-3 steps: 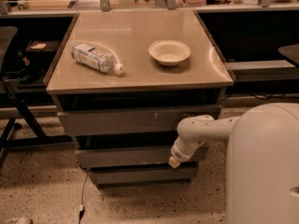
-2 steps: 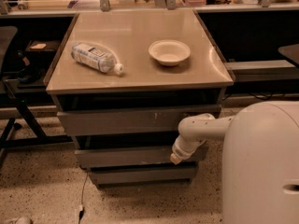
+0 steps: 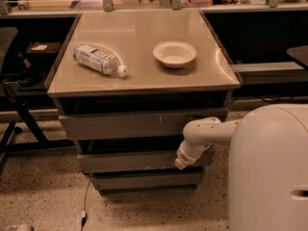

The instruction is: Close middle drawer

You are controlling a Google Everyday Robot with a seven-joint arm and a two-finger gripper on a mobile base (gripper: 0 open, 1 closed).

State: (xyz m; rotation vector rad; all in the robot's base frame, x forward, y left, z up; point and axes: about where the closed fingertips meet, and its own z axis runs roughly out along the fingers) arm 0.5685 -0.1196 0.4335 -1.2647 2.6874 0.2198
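The middle drawer (image 3: 130, 161) is the second grey front of the cabinet, with a dark gap above it where it stands out a little from the cabinet. My gripper (image 3: 181, 162) is at the end of the white arm (image 3: 204, 131). It is pointing down and to the left, against the right end of that drawer's front. Its tip looks pale yellow and touches, or nearly touches, the front. The inside of the drawer is hidden.
The top drawer front (image 3: 139, 125) and the bottom drawer front (image 3: 144, 180) sit above and below. On the cabinet top (image 3: 139, 57) lie a plastic bottle (image 3: 98, 59) and a white bowl (image 3: 174, 53). My white body (image 3: 269, 167) fills the lower right. A chair (image 3: 9, 81) stands at the left.
The arm and body have edged slightly left towards the cabinet. The gripper stays at the right end of the middle drawer front. Nothing else has moved.
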